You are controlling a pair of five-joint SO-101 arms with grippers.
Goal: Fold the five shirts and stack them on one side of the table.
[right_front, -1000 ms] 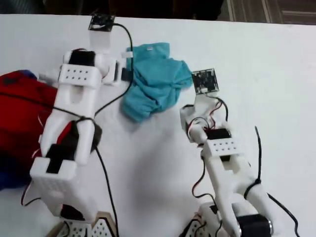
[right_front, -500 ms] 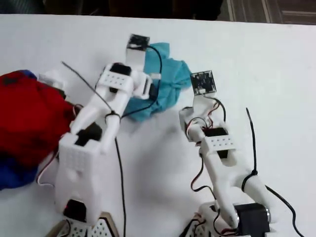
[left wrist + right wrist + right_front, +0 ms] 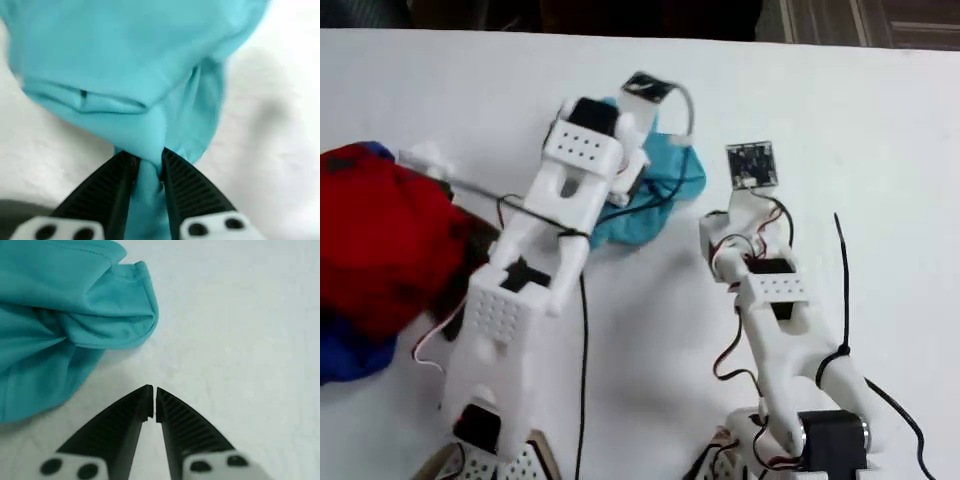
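A crumpled teal shirt lies on the white table near the back middle. My left gripper is shut on a bunched fold of the teal shirt, and in the high view the left arm lies over the cloth. My right gripper is shut with nothing in it, on bare table just beside the teal shirt's edge. The right arm stands right of the shirt. A red shirt lies heaped at the table's left edge over a blue shirt.
The white table has open room at the right and the back. Black cables run along both arms. The arm bases stand at the front edge.
My left arm has swung right from beside the red heap and now covers the teal shirt, dragging and bunching it. The right arm has shifted only slightly.
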